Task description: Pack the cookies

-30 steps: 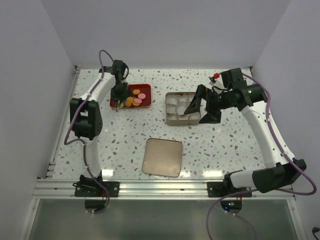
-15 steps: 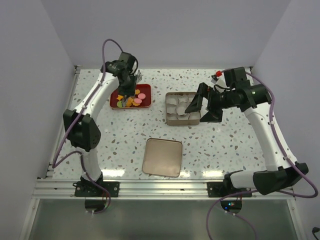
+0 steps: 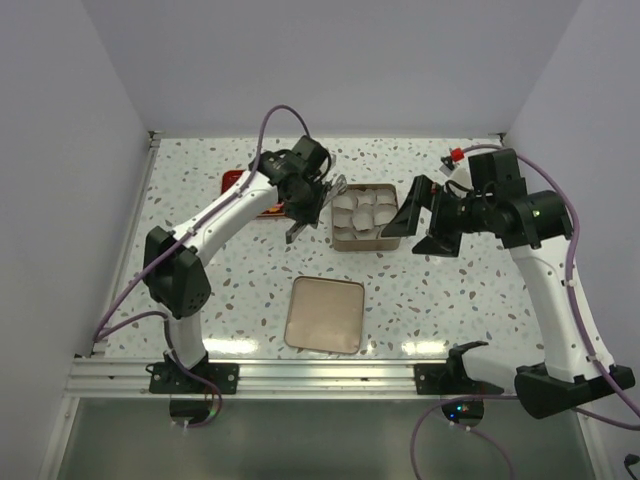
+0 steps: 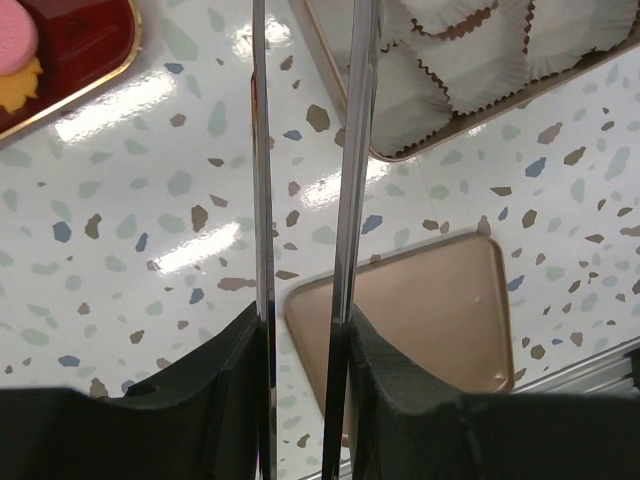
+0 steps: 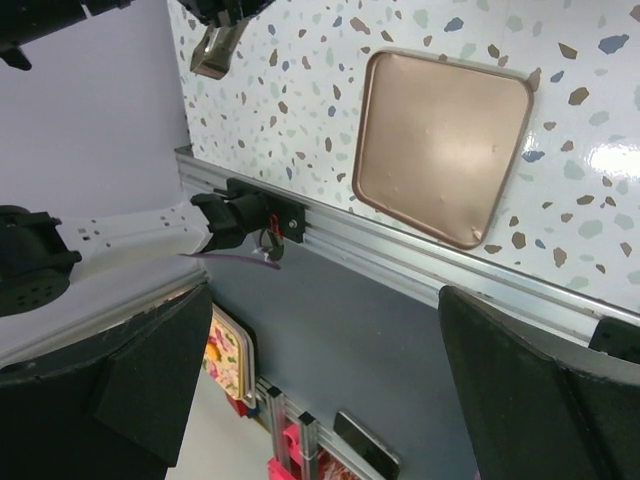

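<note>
Two cookies (image 4: 12, 35), one pink, one probably orange, show; left hand (image 4: 308, 60) narrow, tips unseen; right hand (image 3: 420, 228) wide.

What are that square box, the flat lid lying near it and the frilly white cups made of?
The square box is probably thin metal, a tin: its rim glints. The lid looks like the same metal, satin rose-gold, with soft reflections. The cups look like matte white paper, going by their pleated, crimped edges.

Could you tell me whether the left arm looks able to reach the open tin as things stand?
Probably yes: the left gripper hangs beside the left edge of the tin, the lid lies well clear of it, and the right gripper is over at its right side.
</note>
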`<action>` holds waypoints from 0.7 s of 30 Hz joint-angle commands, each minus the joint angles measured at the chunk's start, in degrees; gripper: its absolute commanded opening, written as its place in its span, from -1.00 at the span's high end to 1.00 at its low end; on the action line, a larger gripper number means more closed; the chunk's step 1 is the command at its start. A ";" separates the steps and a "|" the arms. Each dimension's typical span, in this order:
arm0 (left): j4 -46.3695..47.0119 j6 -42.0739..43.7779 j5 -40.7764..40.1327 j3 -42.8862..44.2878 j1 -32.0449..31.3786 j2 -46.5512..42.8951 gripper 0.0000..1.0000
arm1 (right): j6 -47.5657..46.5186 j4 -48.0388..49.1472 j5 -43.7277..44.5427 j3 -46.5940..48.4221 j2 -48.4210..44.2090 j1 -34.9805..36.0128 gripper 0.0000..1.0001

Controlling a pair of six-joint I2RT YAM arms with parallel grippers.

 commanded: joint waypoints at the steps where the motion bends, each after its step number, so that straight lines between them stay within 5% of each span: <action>1: 5.12 -2.24 1.24 -0.54 -1.81 0.57 0.55 | -0.22 -2.33 1.08 -1.00 -2.04 -0.24 -0.97; 13: 6.62 -4.18 -1.92 3.94 -2.69 8.92 0.47 | -2.15 -4.09 1.35 -0.91 -2.48 -0.32 -0.97; 21: 6.01 -5.41 -4.74 6.22 -2.86 11.56 0.11 | -3.55 -4.53 1.08 -0.12 -1.17 -0.32 -0.97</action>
